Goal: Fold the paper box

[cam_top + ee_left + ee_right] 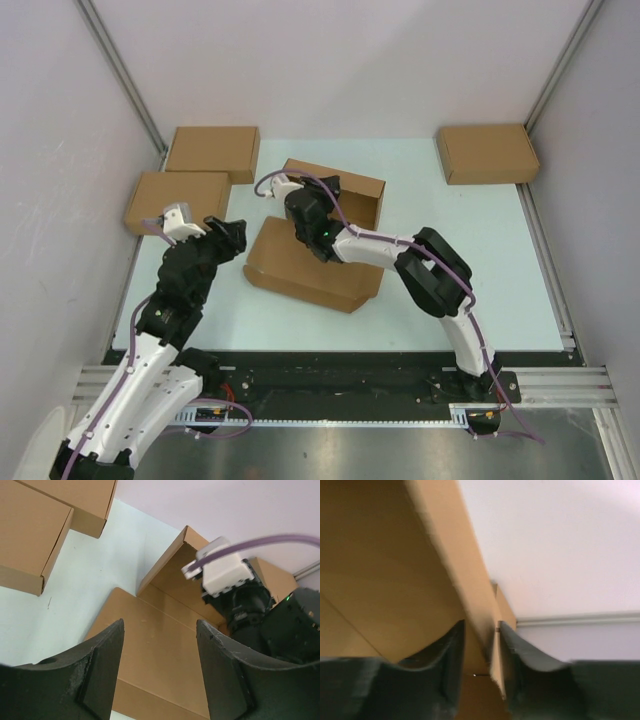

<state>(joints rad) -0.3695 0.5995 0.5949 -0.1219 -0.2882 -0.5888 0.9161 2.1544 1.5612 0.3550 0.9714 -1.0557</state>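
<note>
At the middle of the smooth pale-green tabletop (480, 270) we see the paper box (295, 270). It is one piece of plain brown corrugated cardboard, half formed. A broad flat panel with clipped corners lies toward the near edge, and a shallow tray with upright walls stands behind it. Three closed boxes (212, 152) (175, 198) (487, 153) of the same brown card lie flat, two touching at the far left corner and one at the far right corner. The right claw (481, 627) is closing on a raised wall of the paper box, one dark finger on each side. The left claw (238, 232) stands apart, just beside the panel's left edge.
</note>
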